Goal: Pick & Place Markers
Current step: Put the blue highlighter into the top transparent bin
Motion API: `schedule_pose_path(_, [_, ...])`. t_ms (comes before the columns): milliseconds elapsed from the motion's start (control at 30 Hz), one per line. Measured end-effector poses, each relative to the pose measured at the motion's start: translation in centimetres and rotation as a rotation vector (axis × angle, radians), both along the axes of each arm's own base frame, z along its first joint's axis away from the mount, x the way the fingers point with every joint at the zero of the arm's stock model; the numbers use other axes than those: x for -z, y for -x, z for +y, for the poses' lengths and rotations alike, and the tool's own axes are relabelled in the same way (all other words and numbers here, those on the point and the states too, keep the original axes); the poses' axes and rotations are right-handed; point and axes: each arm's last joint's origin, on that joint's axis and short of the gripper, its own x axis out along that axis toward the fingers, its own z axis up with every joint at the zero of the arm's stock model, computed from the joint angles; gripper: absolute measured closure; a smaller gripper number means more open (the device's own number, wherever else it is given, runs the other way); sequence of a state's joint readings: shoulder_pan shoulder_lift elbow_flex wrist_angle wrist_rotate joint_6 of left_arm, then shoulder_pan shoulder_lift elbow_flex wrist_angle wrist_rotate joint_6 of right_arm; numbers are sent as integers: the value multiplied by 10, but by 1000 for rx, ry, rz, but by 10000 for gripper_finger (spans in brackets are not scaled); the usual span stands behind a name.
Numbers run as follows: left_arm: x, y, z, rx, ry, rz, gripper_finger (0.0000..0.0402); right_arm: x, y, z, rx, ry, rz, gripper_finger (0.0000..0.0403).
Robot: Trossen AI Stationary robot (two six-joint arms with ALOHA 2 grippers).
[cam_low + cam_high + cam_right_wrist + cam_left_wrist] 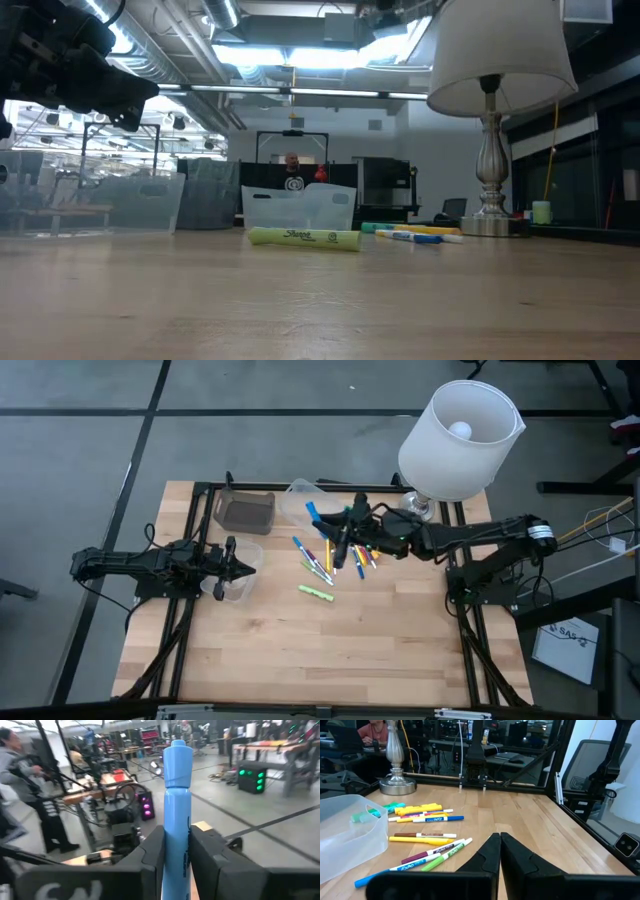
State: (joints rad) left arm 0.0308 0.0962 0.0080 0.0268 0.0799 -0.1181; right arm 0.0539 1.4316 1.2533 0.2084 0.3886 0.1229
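Several markers in blue, yellow, orange and purple lie loose mid-table; they also show in the left wrist view as a spread of markers. A green highlighter lies apart toward the near edge, seen as the highlighter in the low view. My right gripper hovers over the pile's far side, shut on a blue marker. My left gripper is shut, level above the table's left part beside a clear cup, its gripper tips pointing at the pile. My right gripper pinches the blue marker between its two fingers on the barrel, below the cap. The capped end sticks out past the fingertips. The marker is lifted clear of the table, its free end toward the table's left.
A smoky container and a clear container stand near the far edge; a teal piece lies beside the clear tub. A lamp stands at the far right. Bare wood spreads toward the near edge. People show in the room beyond.
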Motion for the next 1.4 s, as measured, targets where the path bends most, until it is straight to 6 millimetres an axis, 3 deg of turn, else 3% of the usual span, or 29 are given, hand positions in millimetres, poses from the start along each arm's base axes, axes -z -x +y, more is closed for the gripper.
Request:
schedule_pose_path(333, [0,0,0,0,0,0,395,0,-15,-13,78,47,39,329])
schedule_pose_path(633, [0,0,0,0,0,0,395,0,-15,-28,122,85,56,329])
schedule_pose_path(1400, [0,0,0,0,0,0,395,11,-21,-43,175,313,204,330])
